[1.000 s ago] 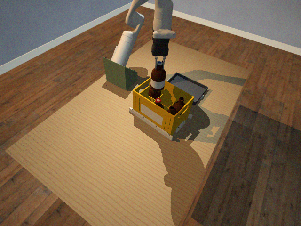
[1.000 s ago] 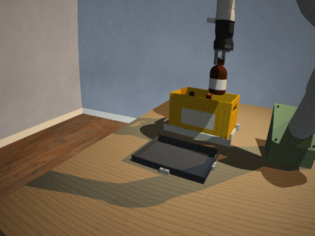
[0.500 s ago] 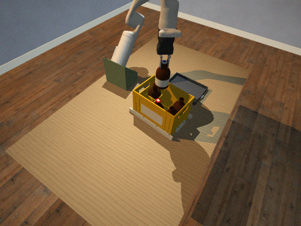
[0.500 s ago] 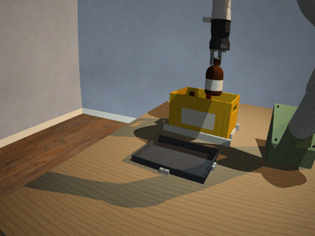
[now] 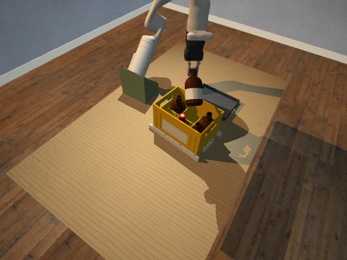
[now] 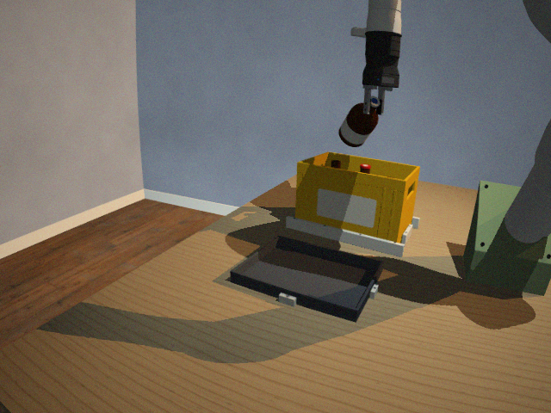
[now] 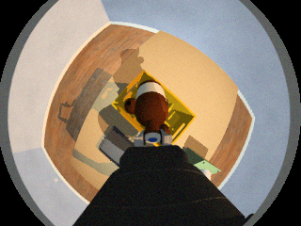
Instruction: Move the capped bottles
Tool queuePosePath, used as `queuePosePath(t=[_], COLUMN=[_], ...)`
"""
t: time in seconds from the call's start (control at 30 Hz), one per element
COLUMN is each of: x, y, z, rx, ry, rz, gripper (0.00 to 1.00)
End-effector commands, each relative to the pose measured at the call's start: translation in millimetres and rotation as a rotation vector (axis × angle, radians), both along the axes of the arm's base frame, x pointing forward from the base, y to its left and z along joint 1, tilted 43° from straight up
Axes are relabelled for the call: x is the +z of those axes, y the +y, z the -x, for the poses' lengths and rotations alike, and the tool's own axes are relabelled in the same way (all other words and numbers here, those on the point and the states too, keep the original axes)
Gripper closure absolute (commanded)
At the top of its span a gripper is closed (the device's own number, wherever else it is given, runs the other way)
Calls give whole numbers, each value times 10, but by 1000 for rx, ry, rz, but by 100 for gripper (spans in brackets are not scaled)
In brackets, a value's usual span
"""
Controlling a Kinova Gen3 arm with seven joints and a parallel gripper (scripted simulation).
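Observation:
My gripper (image 5: 193, 73) (image 6: 374, 108) (image 7: 152, 135) is shut on the neck of a brown bottle (image 5: 193, 84) (image 6: 361, 117) (image 7: 151, 110) with a blue cap and white label. The bottle hangs tilted above the yellow crate (image 5: 156, 114) (image 6: 306, 191), its base swung away from the tray side. In the crate stand a red-capped bottle (image 5: 182, 115) (image 6: 365, 168) and three open brown bottles, one at the left (image 5: 178, 105) and two at the right (image 5: 206, 121) (image 5: 197, 127). The dark tray (image 5: 221, 97) (image 6: 306, 275) (image 7: 115, 151) beside the crate holds no bottle.
White rails (image 5: 173, 142) (image 6: 347, 238) run along the crate's foot. Small white blocks (image 6: 287, 298) (image 6: 374, 291) touch the tray's edges. A green angled stand (image 5: 133, 86) (image 6: 493, 213) is at the arm's base, near one end of the crate.

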State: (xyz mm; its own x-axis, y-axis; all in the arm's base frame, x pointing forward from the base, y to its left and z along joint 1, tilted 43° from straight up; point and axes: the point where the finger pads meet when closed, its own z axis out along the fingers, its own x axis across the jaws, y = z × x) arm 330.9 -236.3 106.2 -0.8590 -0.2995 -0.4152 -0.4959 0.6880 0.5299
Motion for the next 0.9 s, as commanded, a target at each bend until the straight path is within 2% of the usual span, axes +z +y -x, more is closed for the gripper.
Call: queuePosePath(t=[0.0, 0.87], x=[78, 372], y=[76, 378], z=[11, -40], rx=[9, 10], ry=[1, 0], rz=[-5, -2], gripper=[100, 100])
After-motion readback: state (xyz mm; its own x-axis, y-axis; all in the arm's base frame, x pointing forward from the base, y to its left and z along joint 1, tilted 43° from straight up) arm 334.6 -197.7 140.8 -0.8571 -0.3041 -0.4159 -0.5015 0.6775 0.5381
